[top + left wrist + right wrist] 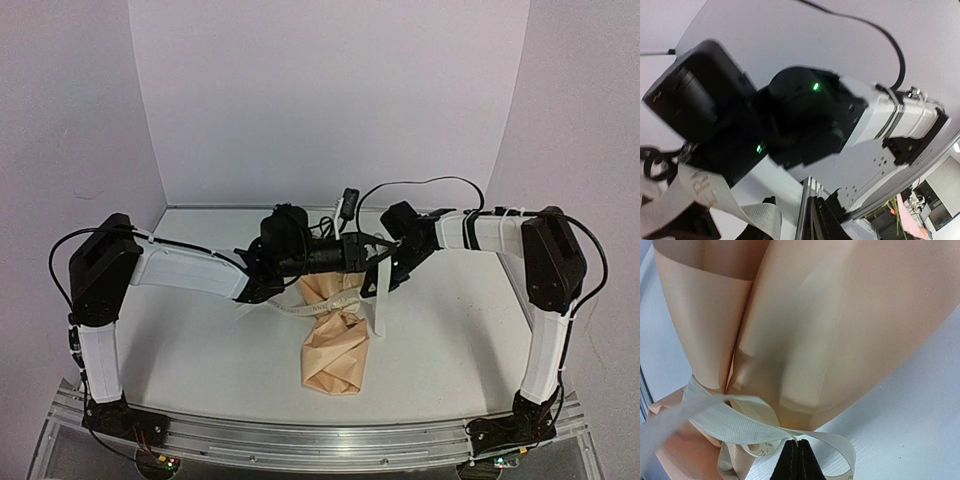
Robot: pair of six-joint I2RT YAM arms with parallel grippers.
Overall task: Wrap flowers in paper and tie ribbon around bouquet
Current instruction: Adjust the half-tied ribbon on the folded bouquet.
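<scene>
The bouquet (335, 350) lies mid-table as a tan paper (840, 320) cone, narrow end toward the arms' bases. The flowers are hidden under the two wrists at its far end. A cream ribbon (312, 306) crosses the cone's neck, and one strand hangs down on the right. My right gripper (798, 441) is shut on the ribbon (725, 425) just to the right of the cone, where the ribbon loops around the fingertips. My left gripper (790, 205) sits close to the right one above the cone's neck. Its jaws stand a little apart, and the lettered ribbon (715, 197) drapes over one finger.
White walls close in the table at the back and on both sides. A black cable (420, 185) arcs over the right wrist. An aluminium rail (320, 440) runs along the near edge with both arm bases on it.
</scene>
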